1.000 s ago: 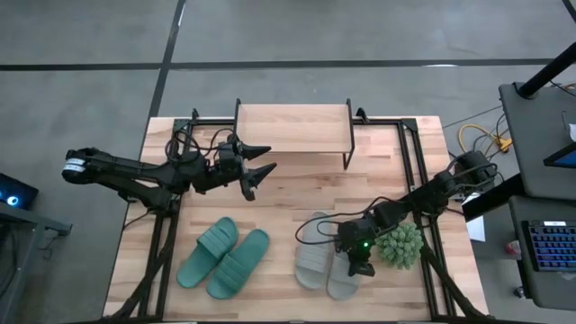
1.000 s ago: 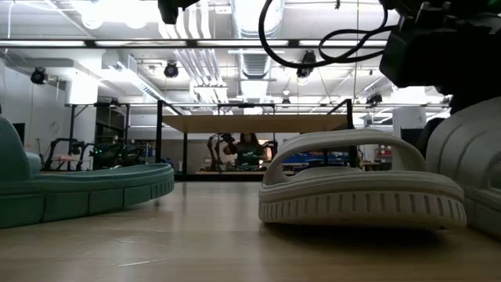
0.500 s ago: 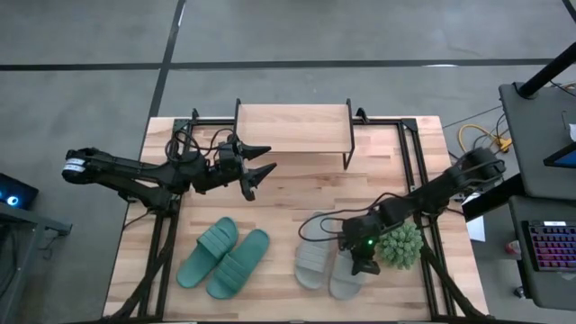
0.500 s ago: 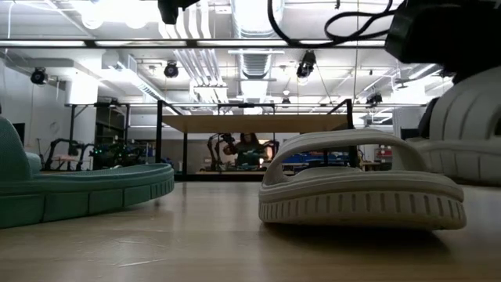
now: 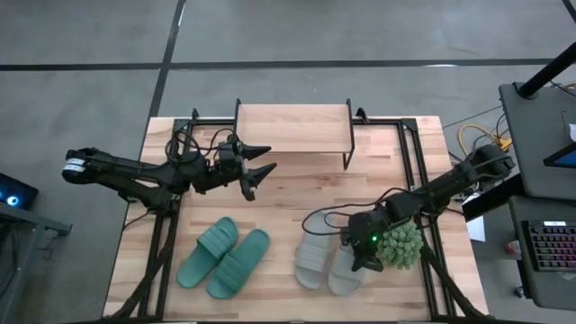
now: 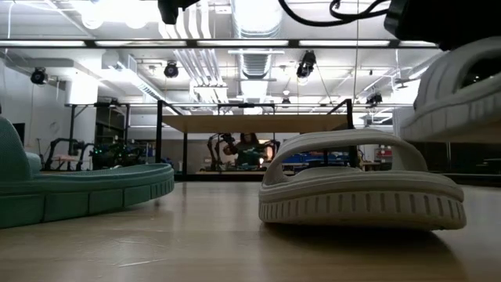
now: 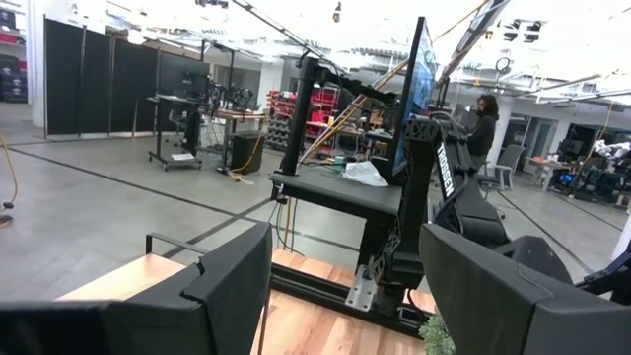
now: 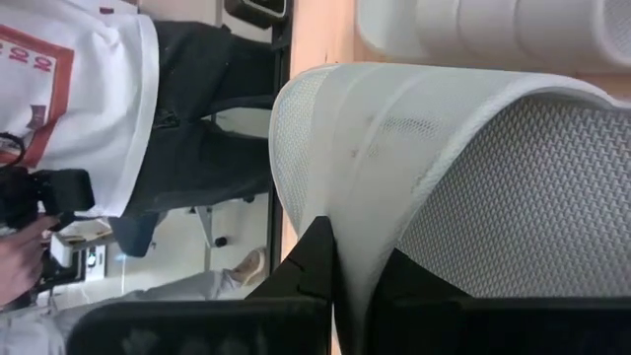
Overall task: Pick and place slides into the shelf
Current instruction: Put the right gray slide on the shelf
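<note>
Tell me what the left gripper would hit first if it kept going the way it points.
Probably nothing nearby: the open left gripper aims across bare tabletop in front of the shelf, toward the right arm's black frame. Depth is unclear.

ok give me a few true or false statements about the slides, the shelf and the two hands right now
1. The right hand is shut on a pale slide, which is lifted off the table. True.
2. The left hand holds a teal slide. False: it is open and empty, above bare table near the shelf.
3. Both teal slides lie flat on the table. True.
4. A slide already sits on the shelf. False: the shelf's top is bare.
5. The plant ball sits beside the right hand. True.
</note>
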Controlling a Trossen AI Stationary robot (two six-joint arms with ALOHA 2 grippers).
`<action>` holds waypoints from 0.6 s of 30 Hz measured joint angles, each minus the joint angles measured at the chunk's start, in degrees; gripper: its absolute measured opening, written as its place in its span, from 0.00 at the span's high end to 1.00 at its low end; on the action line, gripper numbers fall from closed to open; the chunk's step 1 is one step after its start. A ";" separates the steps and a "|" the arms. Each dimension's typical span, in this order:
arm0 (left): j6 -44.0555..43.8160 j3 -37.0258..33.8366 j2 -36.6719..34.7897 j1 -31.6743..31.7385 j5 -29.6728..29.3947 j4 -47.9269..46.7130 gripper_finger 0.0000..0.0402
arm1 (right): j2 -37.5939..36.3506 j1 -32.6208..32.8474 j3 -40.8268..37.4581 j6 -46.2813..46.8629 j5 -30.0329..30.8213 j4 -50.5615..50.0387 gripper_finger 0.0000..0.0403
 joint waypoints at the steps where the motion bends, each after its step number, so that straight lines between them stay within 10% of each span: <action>1: 0.00 0.00 0.00 0.02 -0.01 0.01 0.39 | -0.36 -0.19 0.00 0.00 0.06 -0.28 0.98; 18: -0.02 0.00 0.00 0.01 -0.01 0.00 0.39 | -5.66 -2.30 0.00 -0.06 4.67 -0.86 0.98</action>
